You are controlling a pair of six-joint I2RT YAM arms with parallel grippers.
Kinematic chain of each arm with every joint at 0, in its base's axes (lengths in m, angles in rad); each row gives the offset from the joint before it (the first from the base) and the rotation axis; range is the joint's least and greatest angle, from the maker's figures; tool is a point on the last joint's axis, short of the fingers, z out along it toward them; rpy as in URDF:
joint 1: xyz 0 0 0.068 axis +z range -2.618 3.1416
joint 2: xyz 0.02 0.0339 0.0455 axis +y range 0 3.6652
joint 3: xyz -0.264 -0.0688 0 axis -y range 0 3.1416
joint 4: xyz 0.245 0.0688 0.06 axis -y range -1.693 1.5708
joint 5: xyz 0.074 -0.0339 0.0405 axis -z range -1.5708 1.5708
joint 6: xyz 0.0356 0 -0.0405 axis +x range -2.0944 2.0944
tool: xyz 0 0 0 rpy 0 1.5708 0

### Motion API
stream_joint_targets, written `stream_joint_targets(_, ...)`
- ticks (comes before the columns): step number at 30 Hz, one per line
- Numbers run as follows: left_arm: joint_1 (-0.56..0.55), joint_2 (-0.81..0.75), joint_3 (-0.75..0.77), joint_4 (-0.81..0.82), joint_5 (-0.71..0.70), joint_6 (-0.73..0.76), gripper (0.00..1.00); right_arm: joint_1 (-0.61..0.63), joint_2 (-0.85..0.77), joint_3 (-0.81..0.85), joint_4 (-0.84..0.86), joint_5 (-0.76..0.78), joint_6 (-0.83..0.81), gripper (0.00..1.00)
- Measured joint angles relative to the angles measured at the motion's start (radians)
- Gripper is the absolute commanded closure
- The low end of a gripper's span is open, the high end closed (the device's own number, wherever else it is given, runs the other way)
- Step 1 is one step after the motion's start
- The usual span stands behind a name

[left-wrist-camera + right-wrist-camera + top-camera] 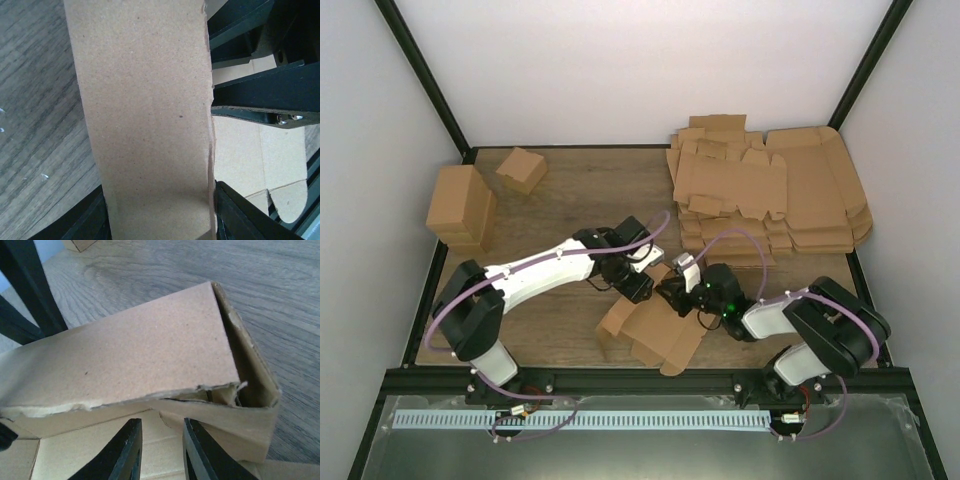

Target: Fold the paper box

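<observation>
— Where does the paper box (655, 335) lie?

— On the table (580, 190), on the near side of the stack of flat cardboard (770, 190) and a little to its left. It is only half made. One long wall is folded over, and the rest lies flat on the side away from the stack.

— Which way does it run?

— Slantwise, as far as the overhead view lets me judge. One end points toward the stack, the other away from it.

— And the left pincer (638, 285)?

— Clamped across the folded wall, one jaw on each long edge. It is holding the box.

— The right pincer (161, 424)?

— Narrow, with nothing between its tips. It faces the side of the wall. The ragged seam where the folded panel meets the outer wall is just ahead of it, and the wall's open end lies to its right.

— So which arm moves?

— The right, I think, since it is free and nearest the seam. It would go straight forward, square to the long axis, to tuck the panel's lip down.
</observation>
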Motion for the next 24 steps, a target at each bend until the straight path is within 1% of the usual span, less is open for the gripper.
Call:
stream_joint_targets(2,-0.008,0.006,0.011,-0.007,-0.019,-0.005,0.48,0.0,0.029,0.0,0.039,0.007,0.01,0.76)
stream_joint_targets(5,-0.011,0.012,0.018,-0.011,-0.036,-0.014,0.48,0.001,0.061,-0.006,0.101,0.026,0.027,0.79)
stream_joint_targets(9,-0.019,0.025,0.036,-0.021,-0.042,-0.027,0.48,0.002,0.08,-0.024,0.163,0.08,0.047,0.86)
stream_joint_targets(11,-0.022,0.032,0.042,-0.023,-0.042,-0.032,0.48,0.003,0.092,-0.033,0.192,0.105,0.05,0.91)
stream_joint_targets(14,-0.023,0.032,0.043,-0.022,-0.039,-0.04,0.48,0.006,0.113,-0.042,0.233,0.131,0.055,0.95)
stream_joint_targets(18,-0.023,0.033,0.044,-0.02,-0.034,-0.06,0.48,0.007,0.153,-0.045,0.296,0.154,0.057,0.98)
stream_joint_targets(24,-0.023,0.035,0.044,-0.01,-0.006,-0.09,0.48,0.007,0.217,-0.046,0.378,0.157,0.056,0.98)
